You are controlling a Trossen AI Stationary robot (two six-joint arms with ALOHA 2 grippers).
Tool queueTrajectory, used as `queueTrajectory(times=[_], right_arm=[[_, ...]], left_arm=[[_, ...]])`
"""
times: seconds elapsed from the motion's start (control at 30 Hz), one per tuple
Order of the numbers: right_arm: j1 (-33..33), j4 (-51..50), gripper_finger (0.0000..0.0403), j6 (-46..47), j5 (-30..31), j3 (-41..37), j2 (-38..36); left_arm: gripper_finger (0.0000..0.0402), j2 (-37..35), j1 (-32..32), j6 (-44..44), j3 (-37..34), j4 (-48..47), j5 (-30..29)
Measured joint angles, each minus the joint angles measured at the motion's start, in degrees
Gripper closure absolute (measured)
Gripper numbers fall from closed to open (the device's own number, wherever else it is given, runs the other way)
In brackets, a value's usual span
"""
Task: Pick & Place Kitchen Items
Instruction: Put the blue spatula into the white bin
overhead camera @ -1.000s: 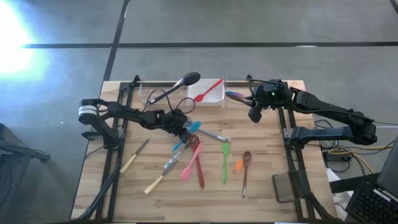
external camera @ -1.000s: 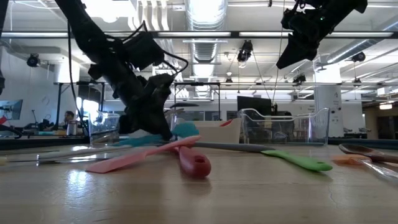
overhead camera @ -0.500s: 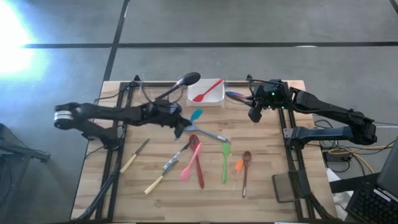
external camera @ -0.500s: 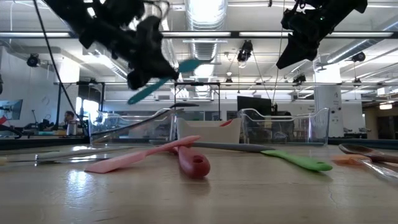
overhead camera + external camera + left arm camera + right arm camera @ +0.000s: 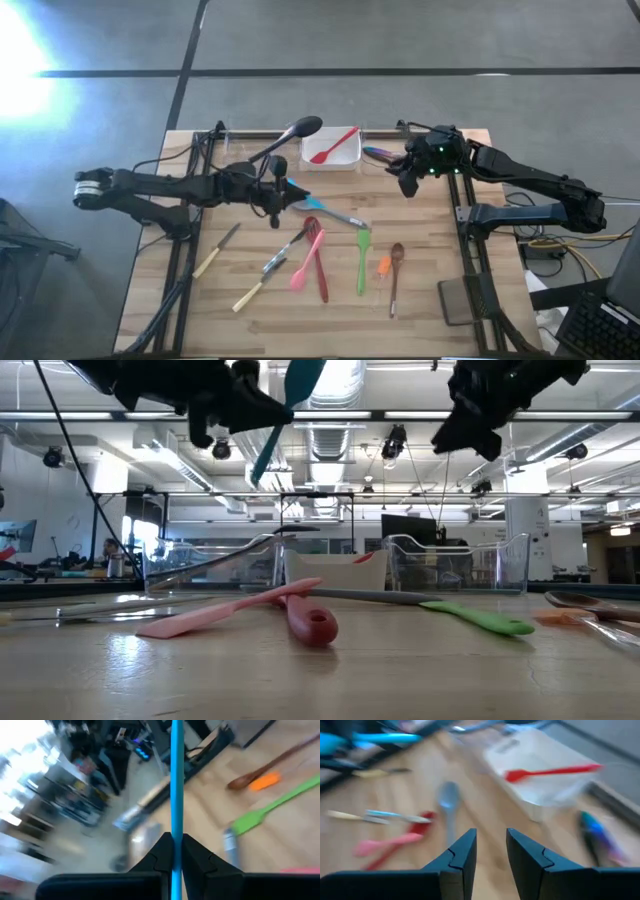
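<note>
- Left gripper (image 5: pixel 277 195) hangs above the bench (image 5: pixel 430 270) left of centre, jaws pinching the teal spatula (image 5: pixel 176 780); the spatula is lifted clear of the surface, blade up in the low view (image 5: pixel 298 380).
- Black ladle (image 5: pixel 285 140) lies at the far edge, its bowl just left of the white tray (image 5: pixel 345 155).
- Red spoon (image 5: pixel 333 146) lies in the white tray.
- Near-left on the bench: two wooden-handled knives (image 5: pixel 215 251), one well apart from the pile, the other right beside it.
- Centre: pink spatula (image 5: pixel 306 262) and red spatula (image 5: pixel 320 262) crossing, grey spoon (image 5: pixel 330 213) just beyond them.
- Right of those: green spatula (image 5: pixel 361 260), then wooden spoon (image 5: pixel 395 275).
- Right gripper (image 5: pixel 408 180) hovers above the far right of the bench, jaws slightly spread, nothing between them.
</note>
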Motion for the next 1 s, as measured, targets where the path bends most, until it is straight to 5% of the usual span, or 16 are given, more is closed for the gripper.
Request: queueTrajectory(times=[0.23,0.63,1.0], right_arm=[[1.43,15.05,0.0308,10.01,-15.86,-1.58,0.00],[5.55,46.36,0.0321,31.82,-23.70,-9.30,5.45],[5.48,50.93,0.0306,34.69,-28.93,-6.25,17.60]], left_arm=[[0.0380,0.21,-1.93,16.75,3.80,1.37,-4.81],[0.0380,9.61,-10.93,50.31,13.75,-4.91,-21.30],[0.0380,14.80,-14.17,56.75,18.04,-4.42,-20.77]])
